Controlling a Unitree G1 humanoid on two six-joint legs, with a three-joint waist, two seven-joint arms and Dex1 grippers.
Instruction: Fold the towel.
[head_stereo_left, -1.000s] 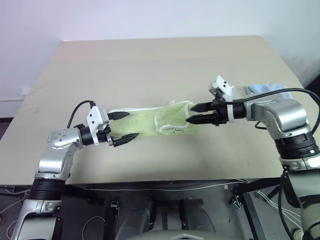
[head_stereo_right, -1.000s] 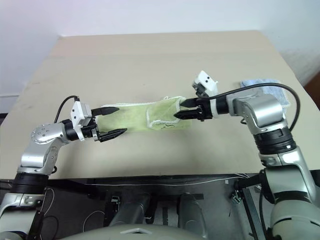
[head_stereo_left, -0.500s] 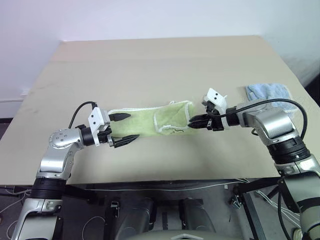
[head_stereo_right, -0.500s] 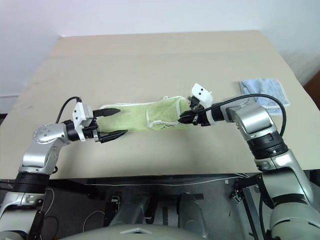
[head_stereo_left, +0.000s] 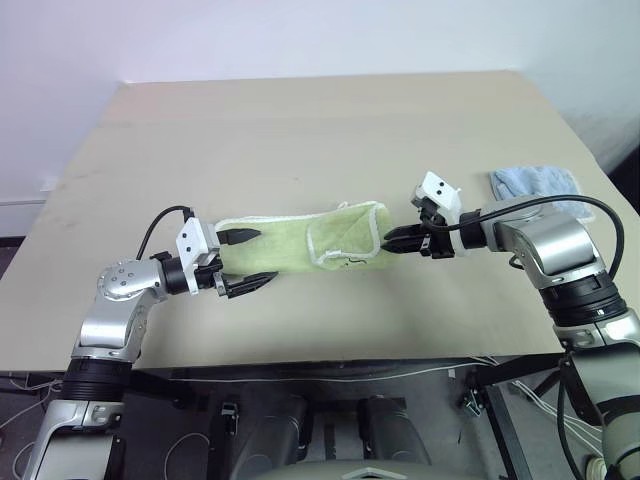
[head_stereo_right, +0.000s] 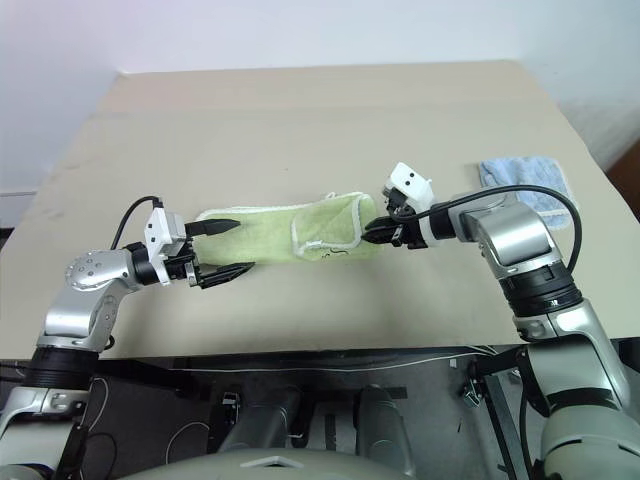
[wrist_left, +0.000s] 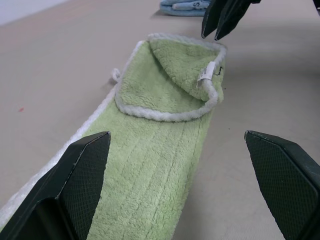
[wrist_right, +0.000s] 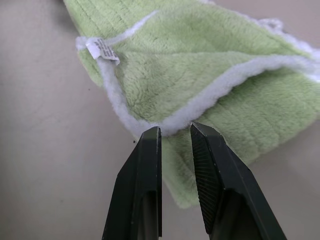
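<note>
Two hands are set at opposite ends of the towel (head_stereo_left: 300, 243). The right hand (wrist_right: 175, 137) is narrowed to a slim gap, its tips at the white edging of the doubled-over end; a grip cannot be confirmed. The left hand (head_stereo_left: 248, 258) is spread wide, with the other end lying between its fingers. The towel's long axis runs from hand to hand across the worktop (head_stereo_left: 300, 130).
</note>
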